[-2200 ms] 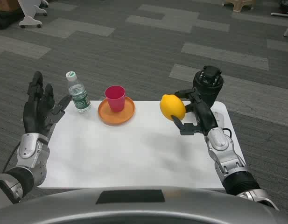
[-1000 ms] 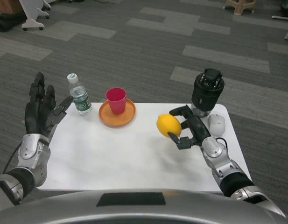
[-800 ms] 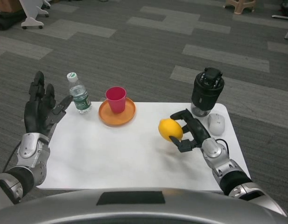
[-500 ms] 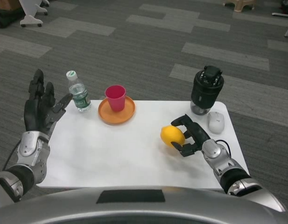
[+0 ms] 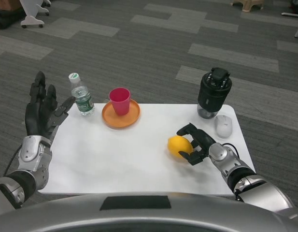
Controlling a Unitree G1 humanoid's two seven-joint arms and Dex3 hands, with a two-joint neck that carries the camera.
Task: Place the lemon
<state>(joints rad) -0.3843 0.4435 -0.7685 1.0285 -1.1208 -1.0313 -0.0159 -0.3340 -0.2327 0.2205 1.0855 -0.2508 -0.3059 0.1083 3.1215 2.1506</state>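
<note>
Right robot hand around lemon

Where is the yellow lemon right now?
In the head view the lemon is on the right part of the white table, held by the right hand, in front of the black blender and the mouse.

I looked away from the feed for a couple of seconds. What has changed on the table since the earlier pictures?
The right robot hand has carried the lemon down from above the table's far right side to the white table, nearer the robot, and still grips it there. The left robot hand stays raised and open at the left edge. Water bottle, pink cup on the orange plate, black container and mouse are unmoved.
</note>
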